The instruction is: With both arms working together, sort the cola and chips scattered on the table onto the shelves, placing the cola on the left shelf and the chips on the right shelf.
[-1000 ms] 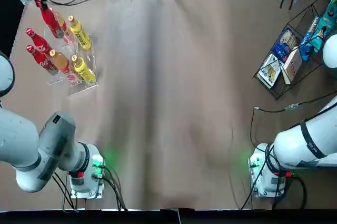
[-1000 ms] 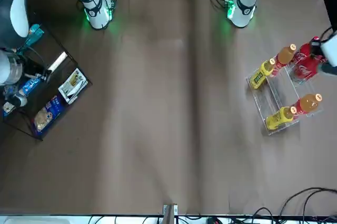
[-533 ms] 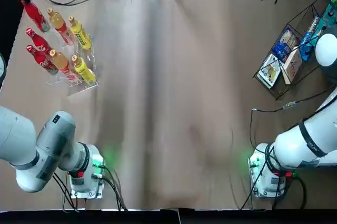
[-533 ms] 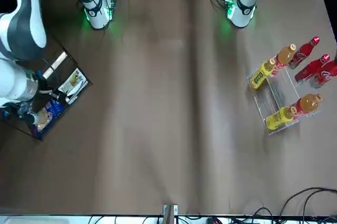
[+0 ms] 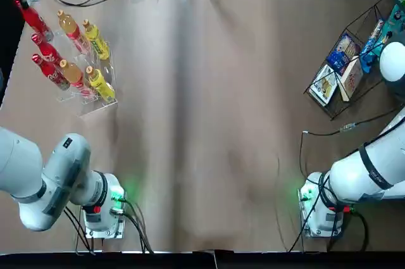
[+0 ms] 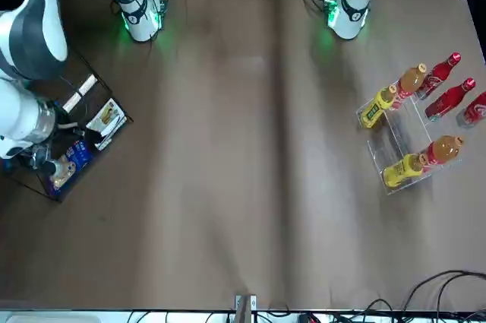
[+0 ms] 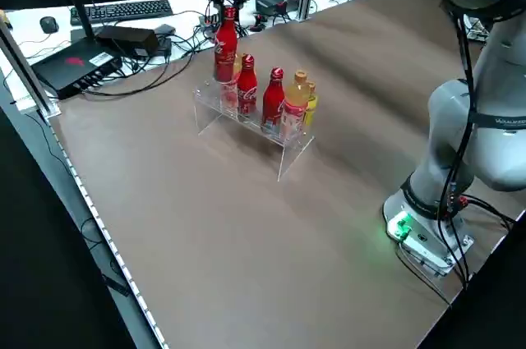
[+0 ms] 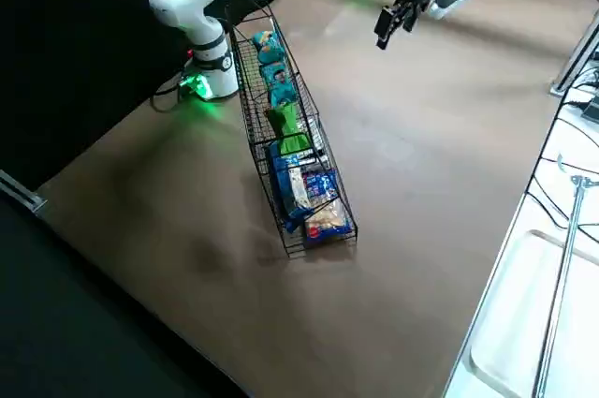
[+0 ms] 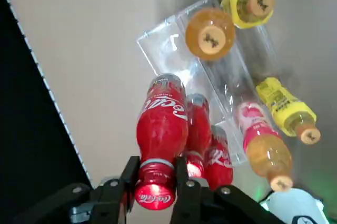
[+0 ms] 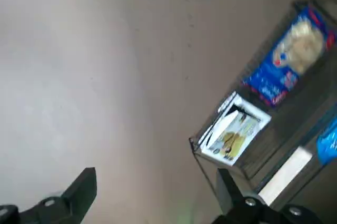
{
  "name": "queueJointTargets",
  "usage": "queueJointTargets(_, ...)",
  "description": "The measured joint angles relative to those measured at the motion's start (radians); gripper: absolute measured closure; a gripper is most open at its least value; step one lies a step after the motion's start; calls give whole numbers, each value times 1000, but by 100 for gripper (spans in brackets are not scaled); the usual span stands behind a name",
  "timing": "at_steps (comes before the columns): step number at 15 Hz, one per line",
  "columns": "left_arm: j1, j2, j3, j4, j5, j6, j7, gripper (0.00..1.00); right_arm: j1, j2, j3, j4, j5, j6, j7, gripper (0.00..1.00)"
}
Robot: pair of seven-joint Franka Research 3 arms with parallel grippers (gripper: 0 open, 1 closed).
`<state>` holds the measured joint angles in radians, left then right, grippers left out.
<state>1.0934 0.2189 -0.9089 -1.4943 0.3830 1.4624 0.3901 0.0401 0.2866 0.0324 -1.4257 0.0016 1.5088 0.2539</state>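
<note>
Left gripper (image 9: 156, 182) held a cola bottle (image 9: 160, 129) by its cap above the acrylic rack (image 7: 289, 142) (bottle could tip if released off-slot). Right gripper (image 8: 393, 22) hung open, empty.

Two red cola bottles (image 7: 246, 84) upright in clear left shelf (image 7: 246, 123), a third by its cap in the left gripper (image 9: 155, 182), green and teal chips (image 8: 279, 89) in black wire right shelf (image 8: 323, 234)

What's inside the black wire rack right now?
In the right shelf lie two teal chips bags, a green chips bag and larger blue-and-white packets. Anything under those packets is covered.
</note>
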Motion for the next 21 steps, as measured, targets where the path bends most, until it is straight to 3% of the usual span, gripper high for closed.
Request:
queueJointTargets(3,13,74,2,-3,-1,58,-6,68,0,-39,-2,6,1,-4,-193,0)
queueJointTargets(5,21,151,4,3,-3,85,-6,68,4,-92,-1,5,1,-20,-241,0)
queueJointTargets(7,23,170,4,12,-6,84,-6,68,6,-122,-1,-2,1,-27,-246,0)
queueJointTargets(16,24,205,2,1,-6,85,-52,66,26,-323,2,-234,5,36,-247,0)
queueJointTargets(21,-4,197,-39,6,-5,89,-127,24,36,-339,1,-247,5,9,-247,0)
